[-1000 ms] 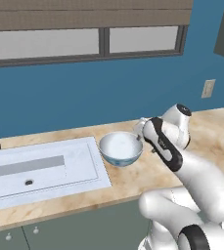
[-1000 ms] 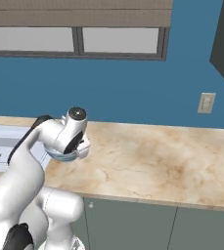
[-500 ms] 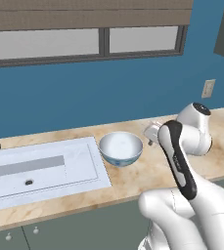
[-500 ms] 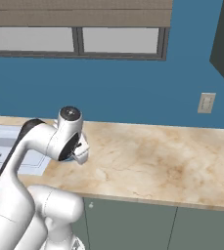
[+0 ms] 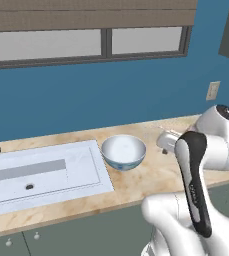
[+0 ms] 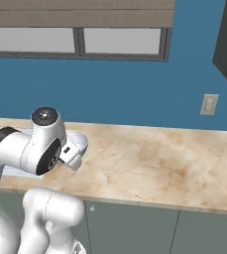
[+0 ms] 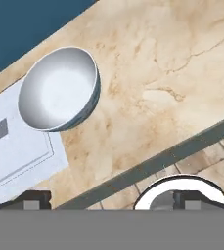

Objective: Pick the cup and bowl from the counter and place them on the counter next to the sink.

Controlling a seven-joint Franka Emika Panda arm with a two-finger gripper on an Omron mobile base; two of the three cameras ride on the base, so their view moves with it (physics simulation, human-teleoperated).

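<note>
The bowl (image 5: 124,152) sits on the counter (image 5: 156,175) beside the sink (image 5: 41,172); the hand (image 7: 111,199), fingers apart, holds nothing.

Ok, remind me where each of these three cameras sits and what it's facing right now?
Left base view: behind the arm to its left, looking forward and down at the sink, the bowl and the counter; the arm rises at lower right.
Right base view: behind to the right, over the counter; the arm rises at lower left.
Hand view: on the hand, looking down at bowl, sink corner and counter edge; open gripper fingertips at the bottom.
Left base and hand views share bowl and sink.
</note>
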